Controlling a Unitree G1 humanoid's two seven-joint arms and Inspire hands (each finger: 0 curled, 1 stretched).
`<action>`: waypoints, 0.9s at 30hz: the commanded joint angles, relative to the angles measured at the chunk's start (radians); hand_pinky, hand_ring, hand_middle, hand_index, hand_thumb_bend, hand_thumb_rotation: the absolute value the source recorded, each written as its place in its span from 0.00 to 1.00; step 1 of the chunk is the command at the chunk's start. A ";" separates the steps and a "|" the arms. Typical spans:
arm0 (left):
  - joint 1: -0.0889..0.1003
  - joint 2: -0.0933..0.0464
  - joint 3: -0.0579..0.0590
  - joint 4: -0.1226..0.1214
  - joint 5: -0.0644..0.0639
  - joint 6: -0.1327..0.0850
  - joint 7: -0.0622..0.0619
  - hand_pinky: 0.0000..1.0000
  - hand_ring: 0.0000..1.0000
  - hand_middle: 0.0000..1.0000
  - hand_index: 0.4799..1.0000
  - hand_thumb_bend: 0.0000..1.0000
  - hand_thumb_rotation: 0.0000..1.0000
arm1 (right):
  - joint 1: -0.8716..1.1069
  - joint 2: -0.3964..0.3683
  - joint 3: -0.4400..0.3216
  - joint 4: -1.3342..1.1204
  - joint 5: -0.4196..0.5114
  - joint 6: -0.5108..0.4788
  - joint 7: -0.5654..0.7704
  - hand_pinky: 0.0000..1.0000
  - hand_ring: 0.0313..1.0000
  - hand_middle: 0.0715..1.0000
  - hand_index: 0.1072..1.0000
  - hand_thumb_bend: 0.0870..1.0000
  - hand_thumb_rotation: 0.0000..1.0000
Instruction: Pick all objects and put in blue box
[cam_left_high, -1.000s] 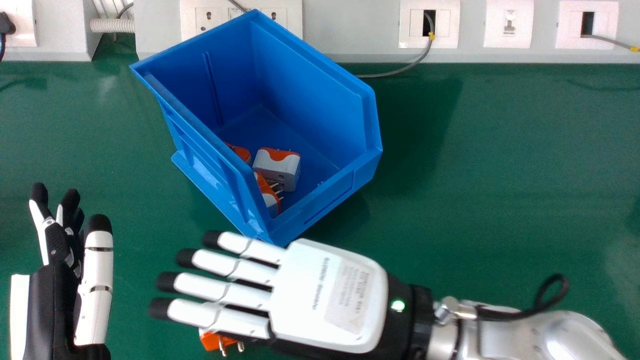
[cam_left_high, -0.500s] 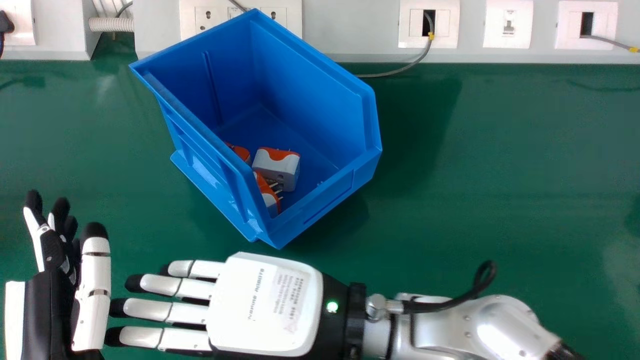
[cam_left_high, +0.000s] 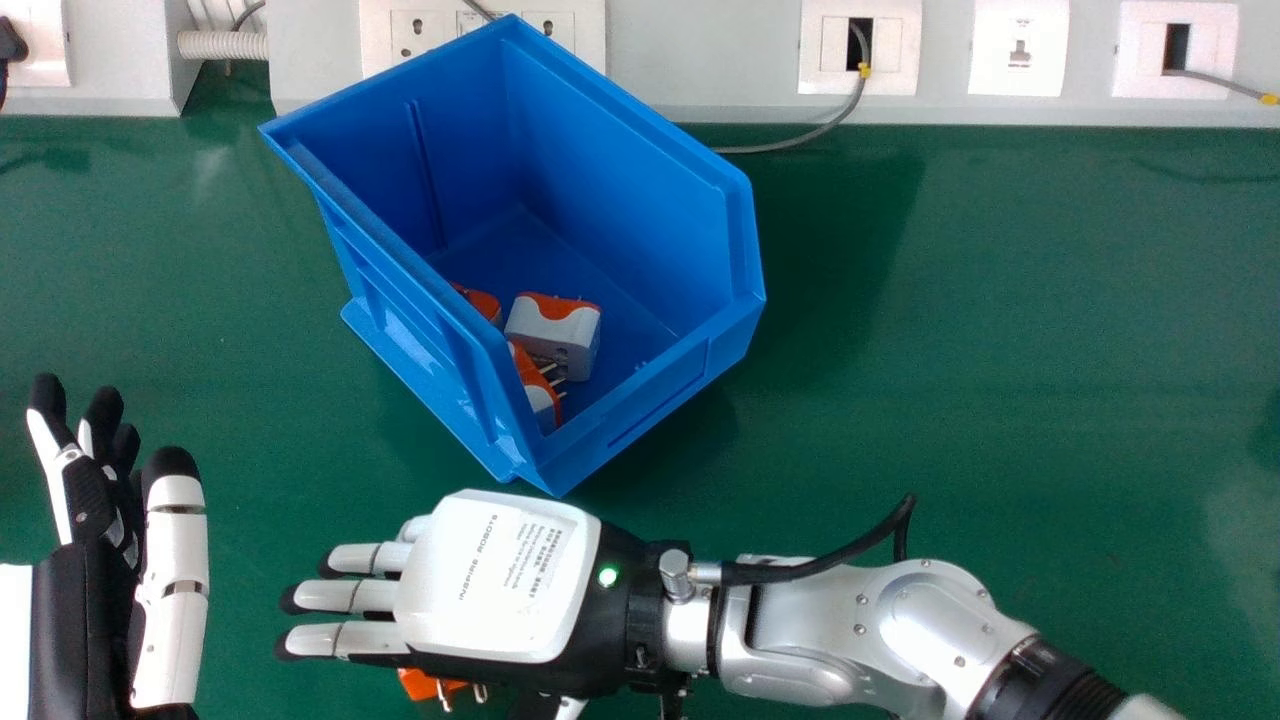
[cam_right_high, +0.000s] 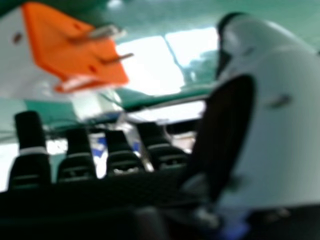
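- right hand (cam_left_high: 495, 580): near side of blue box (cam_left_high: 655, 390), fingers loose, printed label (cam_left_high: 540, 565) on back
- orange-white plug (cam_left_high: 425, 684): same side, partly hidden
- left hand (cam_left_high: 174, 590): left of box, fingers relaxed

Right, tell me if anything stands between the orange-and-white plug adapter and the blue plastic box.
The right hand itself, partly covering the adapter in the head view, and the near wall of the box. Nothing else visible stands on the green tabletop between them.

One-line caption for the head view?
Right hand over an orange-and-white plug adapter, near the blue box.
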 joint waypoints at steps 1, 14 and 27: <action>-0.003 0.008 0.010 -0.005 0.000 -0.027 0.001 1.00 1.00 1.00 1.00 0.18 0.92 | -0.035 0.009 -0.006 -0.013 0.035 0.005 0.026 0.75 0.92 0.95 0.91 0.42 0.44; -0.005 0.011 0.009 -0.016 -0.003 -0.014 -0.005 1.00 1.00 1.00 1.00 0.18 0.96 | -0.063 0.005 -0.004 -0.010 0.054 0.054 0.099 0.76 0.92 0.95 0.91 0.52 0.49; 0.013 -0.014 -0.013 -0.038 0.021 -0.008 0.007 1.00 1.00 1.00 1.00 0.17 0.99 | -0.077 0.029 0.068 -0.023 0.009 0.126 0.151 0.77 0.92 0.94 0.91 0.50 0.55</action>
